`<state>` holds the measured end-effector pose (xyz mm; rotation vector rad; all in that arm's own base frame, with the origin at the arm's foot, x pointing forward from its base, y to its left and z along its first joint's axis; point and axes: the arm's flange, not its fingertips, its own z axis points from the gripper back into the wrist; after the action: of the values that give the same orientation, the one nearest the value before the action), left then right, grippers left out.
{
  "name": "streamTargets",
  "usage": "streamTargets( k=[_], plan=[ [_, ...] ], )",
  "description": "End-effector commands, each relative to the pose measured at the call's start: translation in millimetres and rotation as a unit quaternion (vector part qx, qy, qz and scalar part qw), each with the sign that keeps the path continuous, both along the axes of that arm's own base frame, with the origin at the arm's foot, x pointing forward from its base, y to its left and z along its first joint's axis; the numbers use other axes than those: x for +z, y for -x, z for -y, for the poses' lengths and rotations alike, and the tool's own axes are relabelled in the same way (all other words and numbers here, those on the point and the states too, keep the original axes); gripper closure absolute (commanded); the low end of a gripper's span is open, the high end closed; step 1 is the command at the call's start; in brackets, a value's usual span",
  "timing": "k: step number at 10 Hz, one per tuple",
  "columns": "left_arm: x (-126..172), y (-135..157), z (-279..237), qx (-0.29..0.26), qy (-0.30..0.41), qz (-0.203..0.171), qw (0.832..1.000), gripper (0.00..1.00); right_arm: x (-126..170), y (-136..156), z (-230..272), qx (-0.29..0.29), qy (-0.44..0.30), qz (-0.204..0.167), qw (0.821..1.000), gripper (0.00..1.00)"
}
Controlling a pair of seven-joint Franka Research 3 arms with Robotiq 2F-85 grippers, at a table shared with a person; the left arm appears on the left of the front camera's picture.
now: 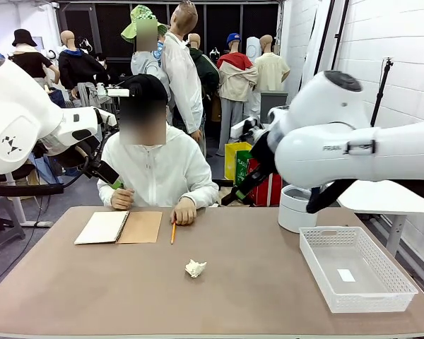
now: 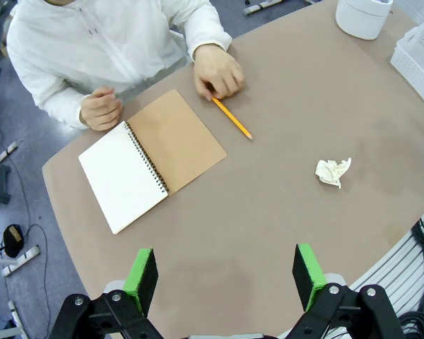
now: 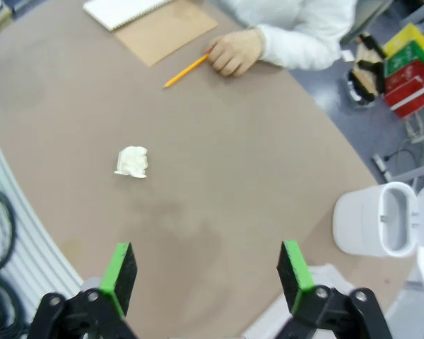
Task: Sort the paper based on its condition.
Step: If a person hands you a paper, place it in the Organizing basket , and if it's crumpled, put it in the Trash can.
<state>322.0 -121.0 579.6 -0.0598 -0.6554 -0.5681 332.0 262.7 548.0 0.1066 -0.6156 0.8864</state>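
The brown table (image 1: 268, 304) runs through all three views. The front view takes in its whole width, and each wrist view looks down on a part of it. One person (image 1: 159, 173) in white sits at the far side, cut off at the shoulders in both wrist views.

One white mesh tray (image 1: 355, 268) stands at the robot's right end of the table. The front view looks into it, while the left wrist view catches just a corner. One spiral notebook (image 1: 119, 227) lies open before the person, white page beside brown cover. It is whole in the left wrist view and cut by the top edge in the right wrist view. One white bin (image 1: 297, 208) stands near the tray's far corner, and the right wrist view looks down into its top slot.

The left gripper (image 2: 226, 279) hangs over bare table with its jaws wide apart and nothing between the green pads. The right gripper (image 3: 206, 279) is likewise apart and empty (in the front view both are half hidden by their own arms).

Two hands show. One fist (image 1: 121, 199) rests at the notebook's far edge. The other hand (image 1: 184, 212) touches the end of one yellow pencil (image 1: 173, 233) just beside the brown cover.

One crumpled paper (image 1: 195, 268) lies alone near the table's middle, well apart from notebook and tray. One small white slip (image 1: 346, 275) lies on the tray's floor (too small to tell what it is).
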Motion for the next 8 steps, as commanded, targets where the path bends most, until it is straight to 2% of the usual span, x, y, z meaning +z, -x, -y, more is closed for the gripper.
streamTargets(
  k=[1,5,8],
  plan=[
    [-0.7,-1.2,-0.5,0.001,0.002,0.0,1.0,0.0,-16.8,-6.8,-28.9,0.008,0.003,-0.026,1.0,0.0],
    [-0.7,-1.2,-0.5,0.001,0.002,0.0,1.0,0.0,-57.7,-5.2,-61.3,0.031,0.032,-0.048,0.998,0.0],
    [-0.7,-1.2,-0.5,0.001,0.002,0.0,1.0,0.0,-60.3,0.1,-57.2,0.032,0.037,-0.047,0.998,0.0]
  ],
)
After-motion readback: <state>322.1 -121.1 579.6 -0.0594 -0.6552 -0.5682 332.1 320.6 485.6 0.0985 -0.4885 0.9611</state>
